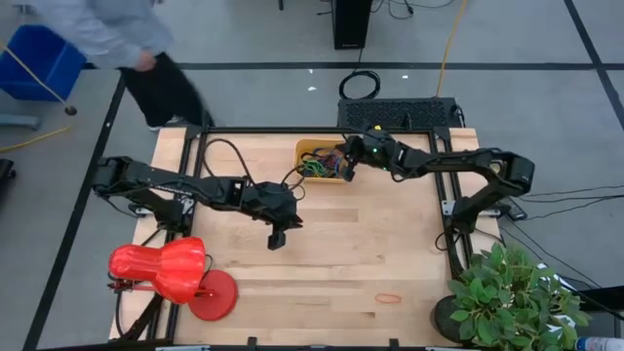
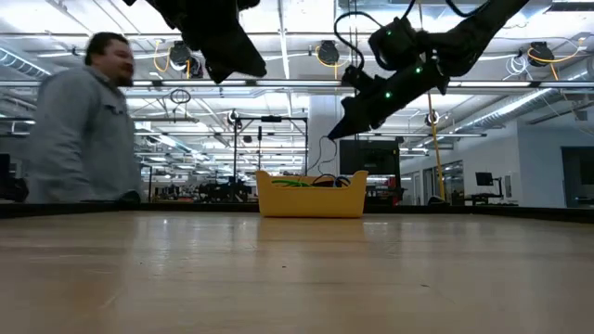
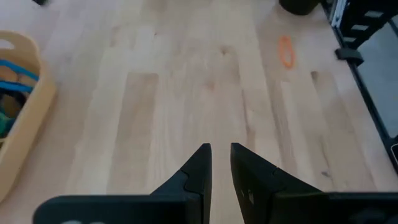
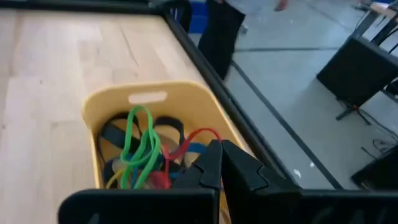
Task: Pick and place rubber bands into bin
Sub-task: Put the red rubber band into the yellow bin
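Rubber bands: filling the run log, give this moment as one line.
left hand: mid-table, holding nothing | right hand: shut above bin | rubber bands: piled in bin | orange band: loose on table

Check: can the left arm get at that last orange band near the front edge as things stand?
Probably yes. The orange rubber band lies alone on bare table, apart from the red lamp and the plant. The left gripper hangs mid-table, jaws slightly apart and empty, with nothing between it and the band.
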